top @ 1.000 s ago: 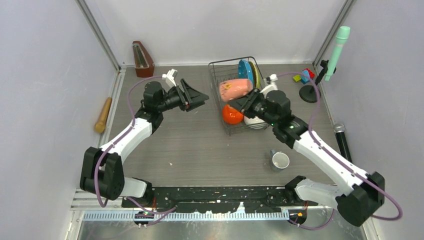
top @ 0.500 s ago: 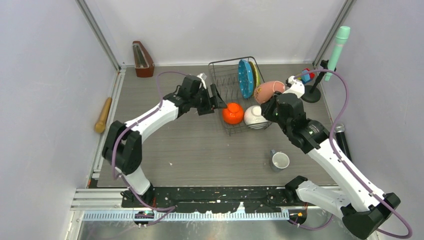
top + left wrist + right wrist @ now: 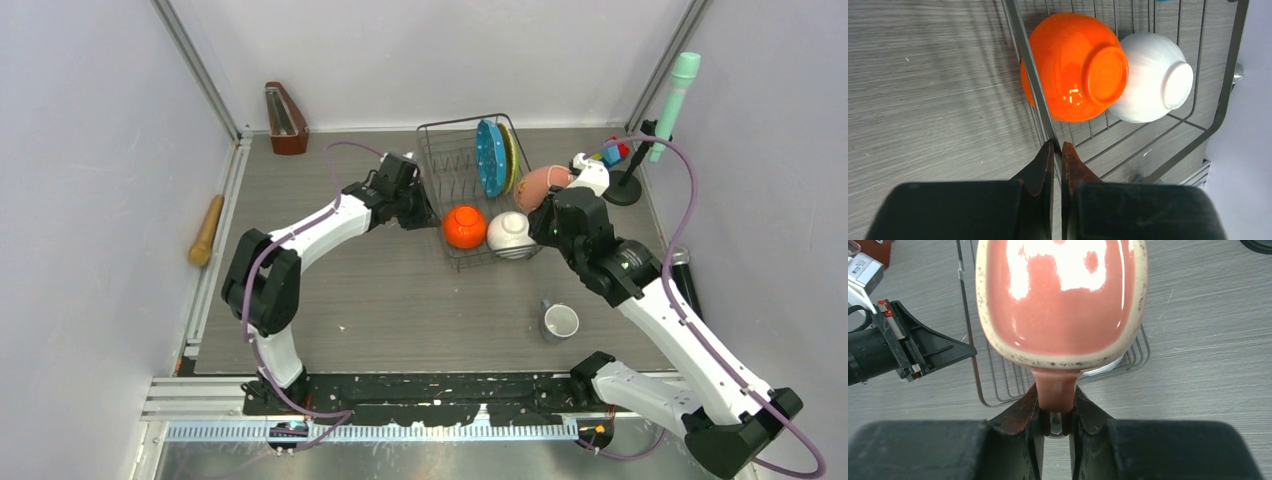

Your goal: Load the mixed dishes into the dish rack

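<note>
Right claw (image 3: 1056,405) clamps pink mug (image 3: 1058,300) by handle above rack (image 3: 455,165) right edge. Left claw (image 3: 1058,150) pinched shut on rack rim. Next: lower mug in; grey mug (image 3: 559,322) waits on worktop (image 3: 400,290).

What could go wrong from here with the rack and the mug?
The left gripper is shut on the rim of the rack; a pull could drag it and upset the orange bowl and white bowl. The right gripper holds the pink mug by its handle alone, so it may swing or slip.
</note>
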Controlling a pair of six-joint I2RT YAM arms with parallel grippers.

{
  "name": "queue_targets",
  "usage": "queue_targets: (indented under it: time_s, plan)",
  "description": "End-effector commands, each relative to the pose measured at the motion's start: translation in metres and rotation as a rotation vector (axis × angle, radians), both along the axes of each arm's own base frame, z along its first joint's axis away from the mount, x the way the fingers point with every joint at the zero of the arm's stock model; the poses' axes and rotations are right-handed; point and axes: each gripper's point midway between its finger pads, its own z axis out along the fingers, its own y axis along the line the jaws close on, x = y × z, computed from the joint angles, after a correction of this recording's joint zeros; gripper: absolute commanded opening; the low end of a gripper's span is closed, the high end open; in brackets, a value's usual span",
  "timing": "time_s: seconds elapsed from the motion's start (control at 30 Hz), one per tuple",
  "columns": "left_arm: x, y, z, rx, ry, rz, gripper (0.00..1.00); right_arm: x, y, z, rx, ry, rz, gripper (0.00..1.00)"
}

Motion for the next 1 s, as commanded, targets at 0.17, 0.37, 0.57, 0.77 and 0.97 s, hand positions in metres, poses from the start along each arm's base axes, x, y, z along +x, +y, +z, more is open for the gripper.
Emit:
queue_targets:
  time_s: [0.17,0.37,0.57,0.77,0.97]
  plan:
    - [-0.062,0.036,-0.011,0.081,0.073,-0.032,0.00,0.029,0.041,0.050,-0.003,-0.073,0.153,0.00]
    - [-0.102,0.037,-0.006,0.039,0.081,-0.025,0.00,0.041,0.082,0.058,-0.005,-0.068,0.248,0.00]
    - [-0.128,0.029,-0.008,-0.012,0.069,0.008,0.00,0.051,0.126,0.060,-0.025,-0.066,0.336,0.00]
    - [-0.133,0.033,-0.004,0.008,0.060,0.013,0.27,0.073,0.159,0.046,-0.124,-0.043,0.396,0.00]
    - [-0.135,0.049,0.009,0.045,0.011,0.024,0.69,0.103,0.167,0.022,-0.258,-0.036,0.385,0.00]
